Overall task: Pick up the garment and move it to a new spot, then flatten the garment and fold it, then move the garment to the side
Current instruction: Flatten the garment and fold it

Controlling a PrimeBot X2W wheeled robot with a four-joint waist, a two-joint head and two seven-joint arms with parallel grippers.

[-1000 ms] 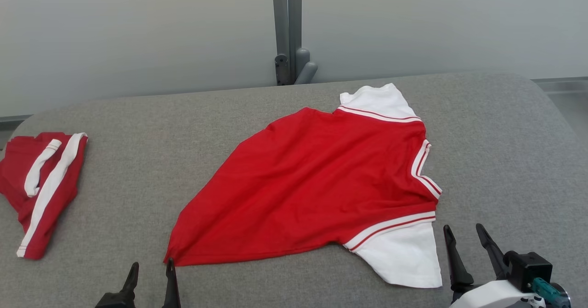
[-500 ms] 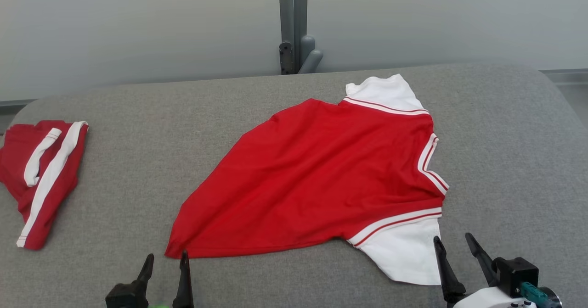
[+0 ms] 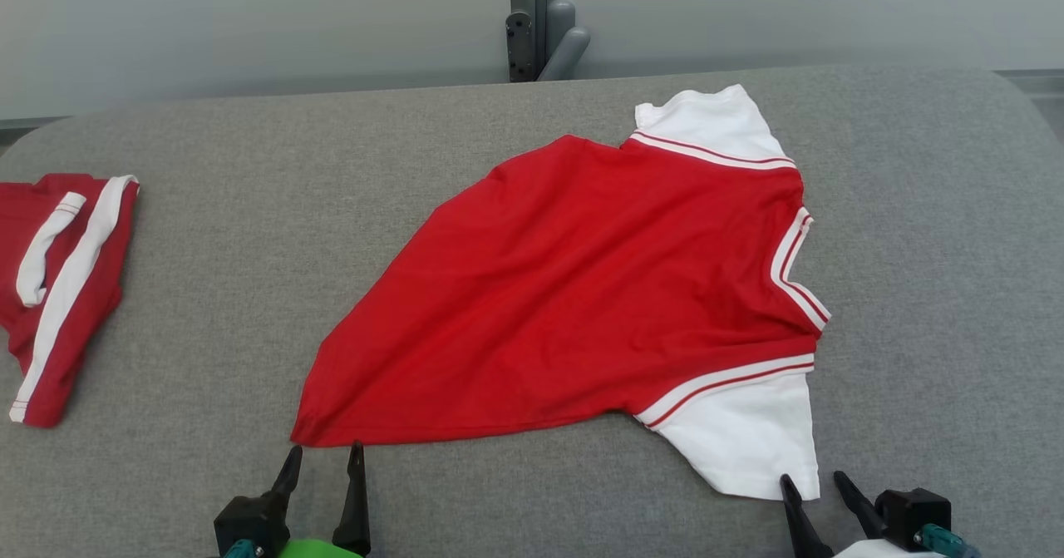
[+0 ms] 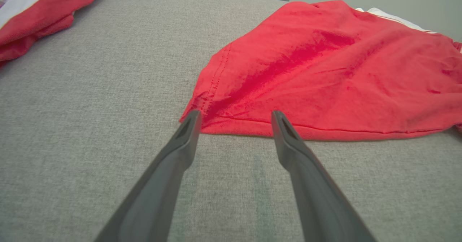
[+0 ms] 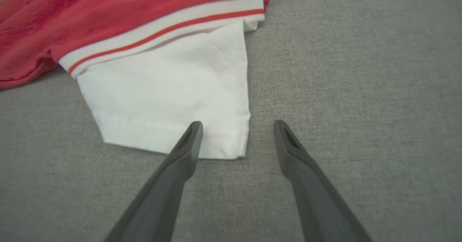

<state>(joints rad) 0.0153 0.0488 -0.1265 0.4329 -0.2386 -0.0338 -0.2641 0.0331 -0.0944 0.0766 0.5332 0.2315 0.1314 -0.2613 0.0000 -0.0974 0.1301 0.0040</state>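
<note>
The red garment (image 3: pixel 582 292) lies spread on the grey surface (image 3: pixel 208 209). The left tool (image 3: pixel 326 450) is at its hem corner (image 3: pixel 306 435) and the right tool (image 3: pixel 810 479) at the white sleeve (image 3: pixel 740 446), both spread and empty. A shallow pinch might catch one layer (or slip off) and bunch the cloth.

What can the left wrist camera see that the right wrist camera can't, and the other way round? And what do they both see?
Left wrist view: the shirt's red bottom corner just past the open left gripper, plus a second red-and-white garment at the top left. Right wrist view: the shirt's white sleeve and its striped band, with the open right gripper pointing at the sleeve's hem corner. Both: the red shirt body lying on the gray padded surface.
</note>
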